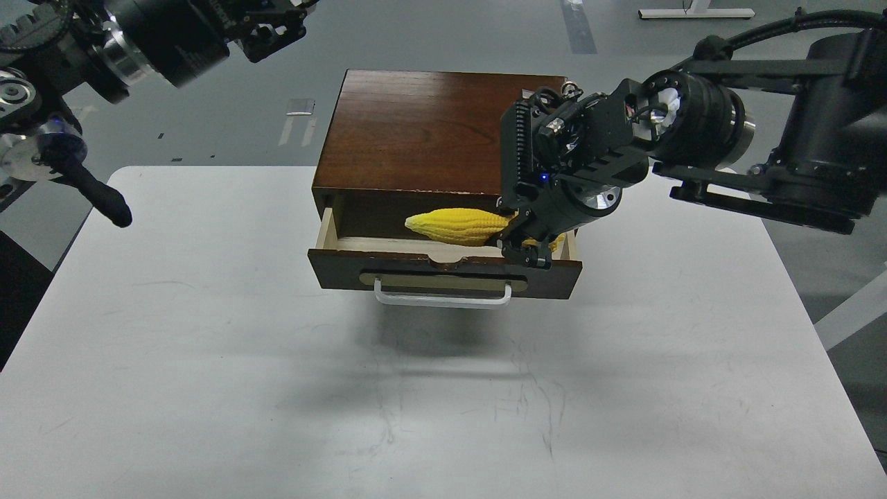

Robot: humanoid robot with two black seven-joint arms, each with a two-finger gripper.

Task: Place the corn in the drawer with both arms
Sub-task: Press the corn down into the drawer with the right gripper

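Corn: the corn (461, 225) lies over the open drawer (443, 267), its point toward the drawer's left side and its thick end at the drawer's right side.
Right arm: the right gripper (527, 242) reaches down to the drawer's right end; its jaws are closed on the corn's thick end.
Left arm: the left gripper (274, 31) hangs well apart from the drawer, up past its back left corner; it is seen dark and end-on, so I cannot tell whether its jaws are open or closed.
Drawer: pulled only part way out of the cabinet (429, 128), which stands on the white worktop (208, 360).
Risk, release: let go from here, the corn would drop into the drawer.
Risk, closing: if the corn sits proud, it may jam under the cabinet top.
Risk, contact: the right arm could knock the drawer front and shift the cabinet.
Writing: no label or brand can be read.
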